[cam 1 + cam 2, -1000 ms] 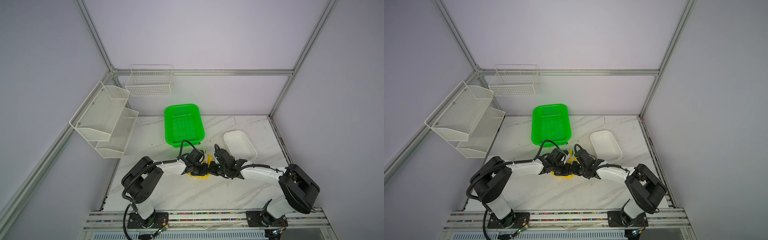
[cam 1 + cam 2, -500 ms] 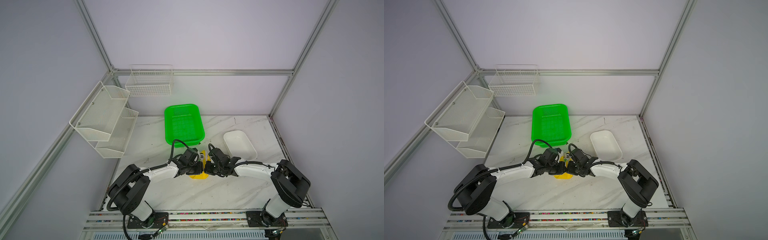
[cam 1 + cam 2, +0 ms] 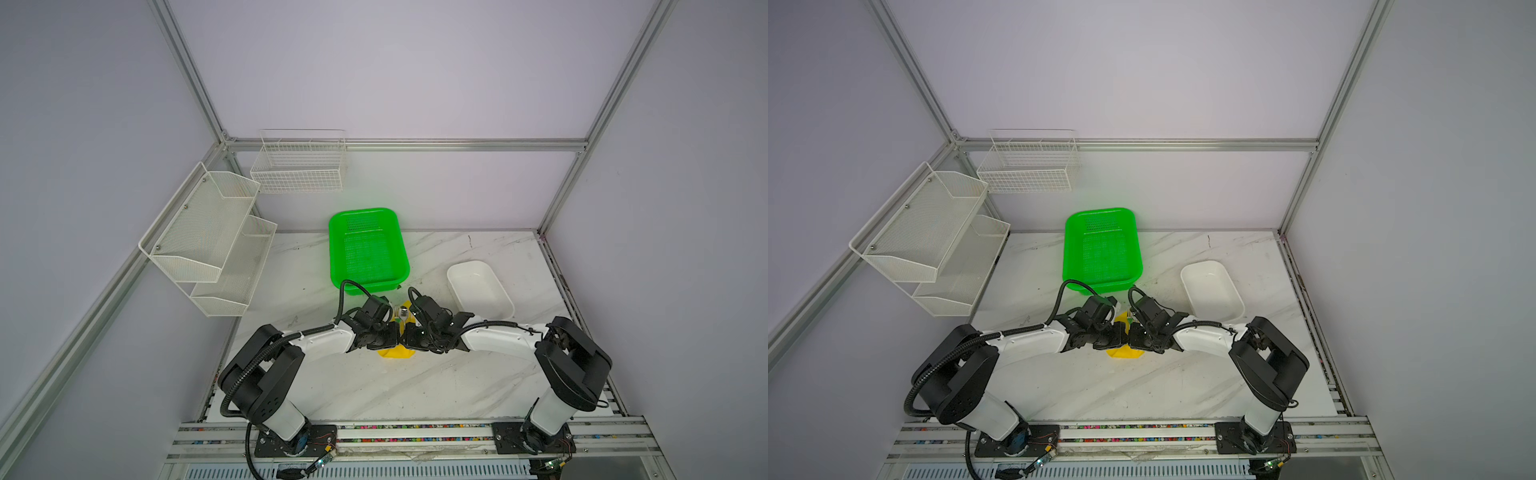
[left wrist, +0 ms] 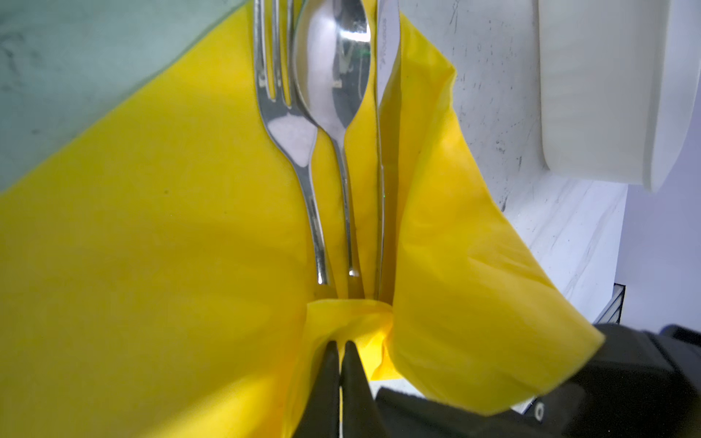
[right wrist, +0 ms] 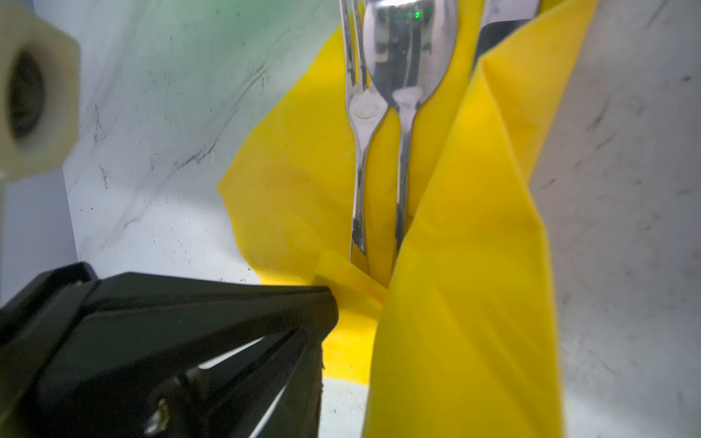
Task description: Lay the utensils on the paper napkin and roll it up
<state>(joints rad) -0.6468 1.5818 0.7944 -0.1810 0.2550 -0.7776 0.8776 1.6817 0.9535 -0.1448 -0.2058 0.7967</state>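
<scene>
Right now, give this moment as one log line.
utensils: side by side on paper napkin | left gripper: shut on napkin fold | right gripper: under raised flap, jaws unclear

Pale lilac walls (image 3: 395,62), aluminium frame (image 3: 407,144), white mesh shelves (image 3: 208,237), marble-patterned tabletop (image 3: 395,386), soft even light.

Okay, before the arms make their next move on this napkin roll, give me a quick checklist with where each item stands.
1. The fork, spoon and knife all on the paper napkin: ok.
2. All three side by side, parallel: ok.
3. The left gripper shut on the napkin's bunched edge: ok.
4. The right gripper holding the lifted flap: cannot tell.
5. Roll finished: not ok, fork and spoon lie uncovered.
</scene>
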